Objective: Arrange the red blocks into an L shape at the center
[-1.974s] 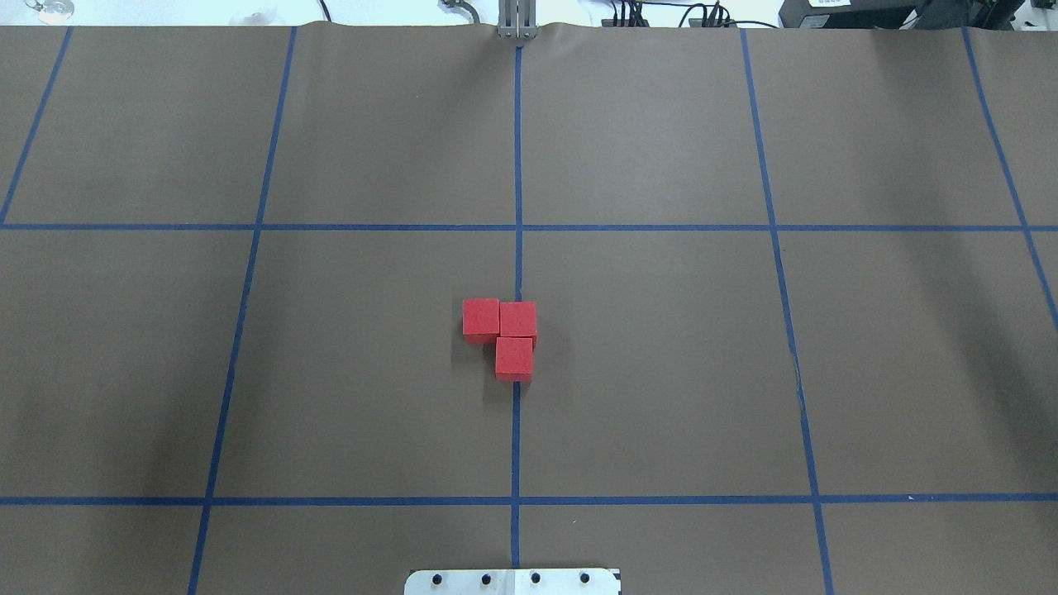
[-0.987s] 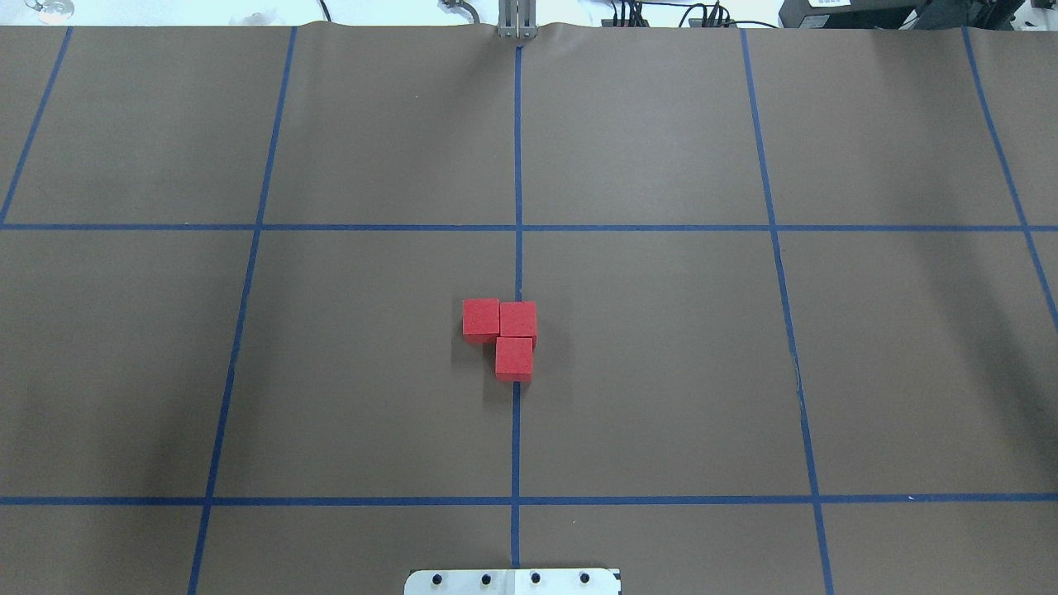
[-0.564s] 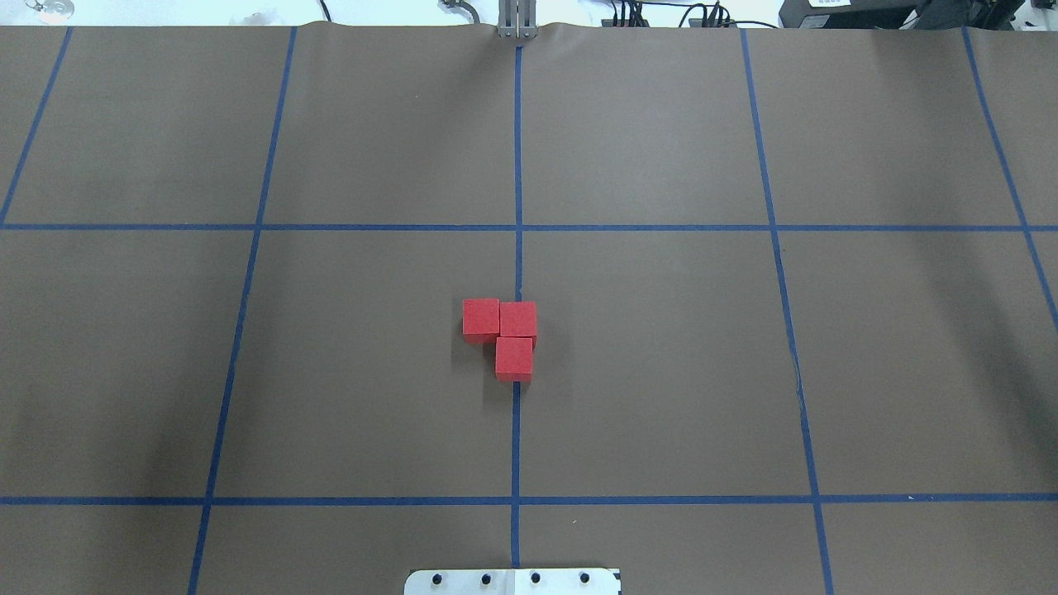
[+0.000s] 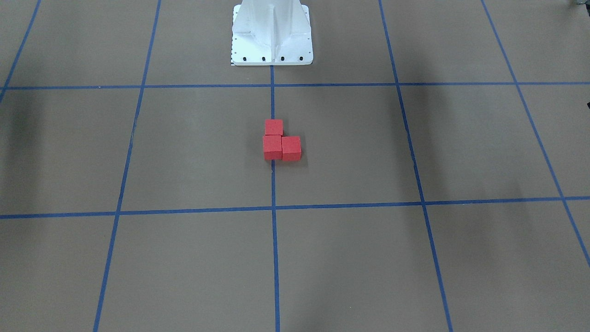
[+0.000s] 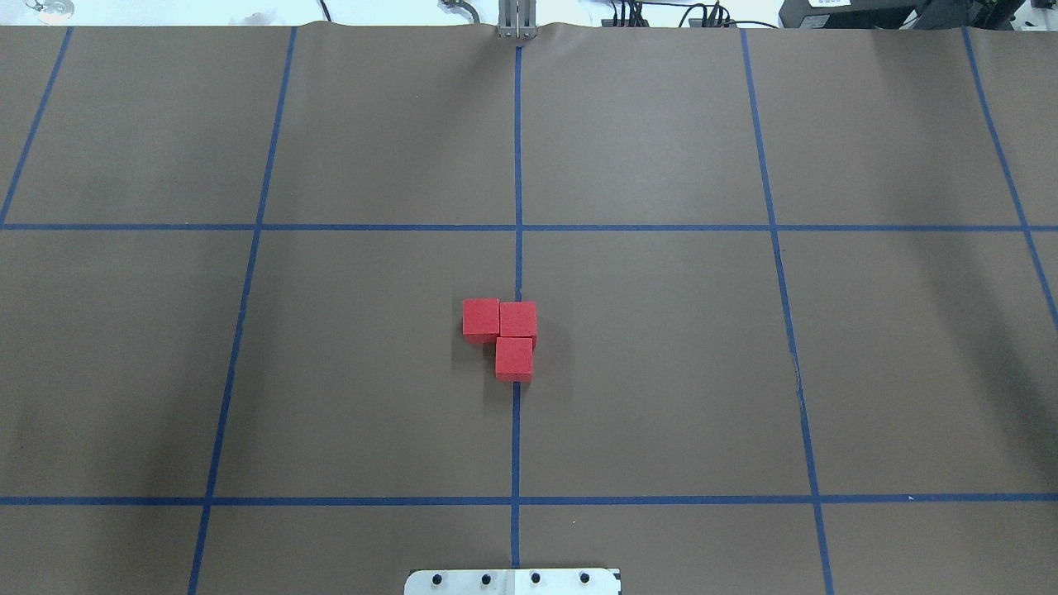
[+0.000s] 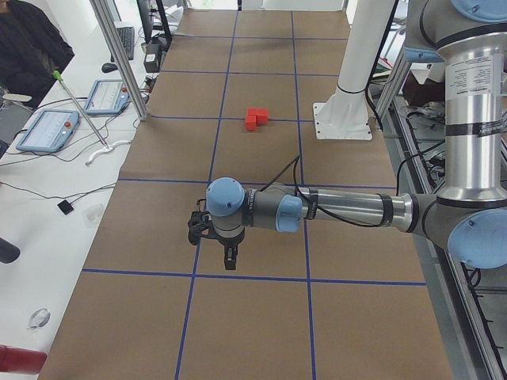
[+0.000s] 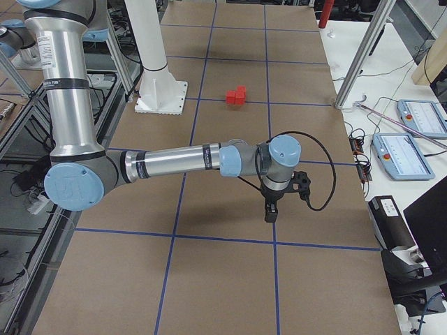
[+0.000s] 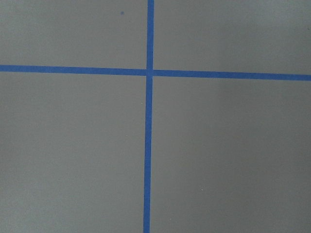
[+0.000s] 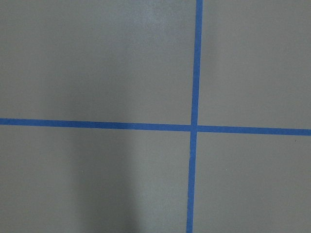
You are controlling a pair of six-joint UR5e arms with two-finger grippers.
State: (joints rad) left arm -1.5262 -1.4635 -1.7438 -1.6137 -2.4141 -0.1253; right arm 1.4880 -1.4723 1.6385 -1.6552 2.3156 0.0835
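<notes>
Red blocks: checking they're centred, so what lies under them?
The red blocks rest on the brown paper. The middle blue tape line runs under two of them; that stretch is covered, so its state cannot be seen.

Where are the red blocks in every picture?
Front-facing: red blocks near the middle, below the white base.
Overhead: blocks near the middle, above the base.
Exterior left: blocks upper middle, left of the base.
Exterior right: blocks upper middle, right of the base.
Left wrist: not in it.
Right wrist: not in it.
Shared landmark: the white base.
</notes>
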